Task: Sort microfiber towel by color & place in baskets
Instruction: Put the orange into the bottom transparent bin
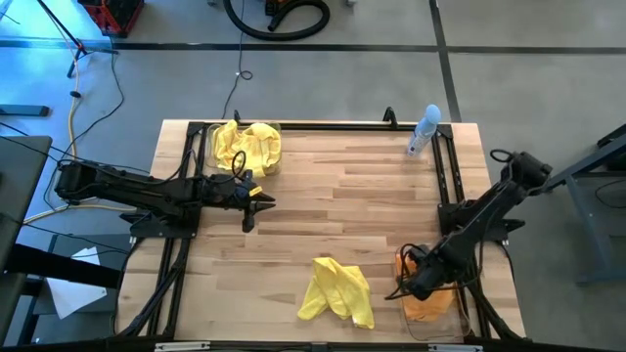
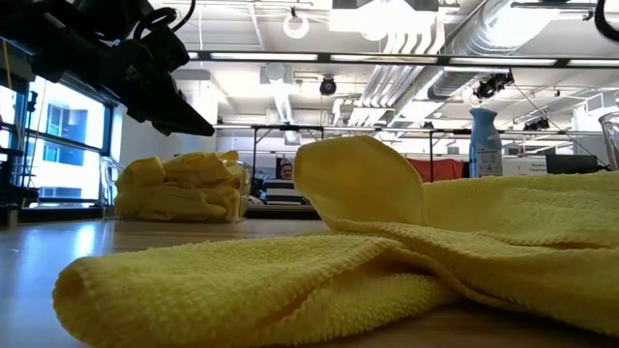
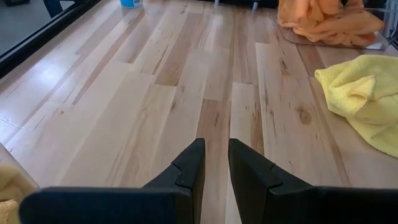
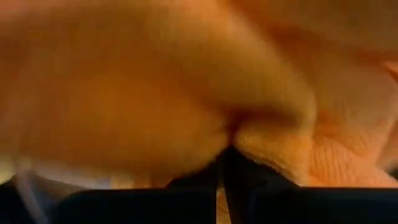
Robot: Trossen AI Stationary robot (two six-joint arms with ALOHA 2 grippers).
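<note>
Wood plank table (image 1: 323,210) under me, w/ black frame rails along both sides. Ahead of my left fingers (image 3: 186,171) it's bare boards, then a loose yellow towel (image 1: 337,290) flat on the wood, near my right fingers; past that, a clear bin of orange cloth (image 1: 428,303) right around my right fingers. Clear bin of yellow cloths (image 1: 246,147) sits just beside my left fingers, spray bottle (image 1: 424,131) stands at the far corner, well apart from both.

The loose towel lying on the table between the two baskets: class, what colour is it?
Bright yellow. The loose towel shows best in the low view.
</note>
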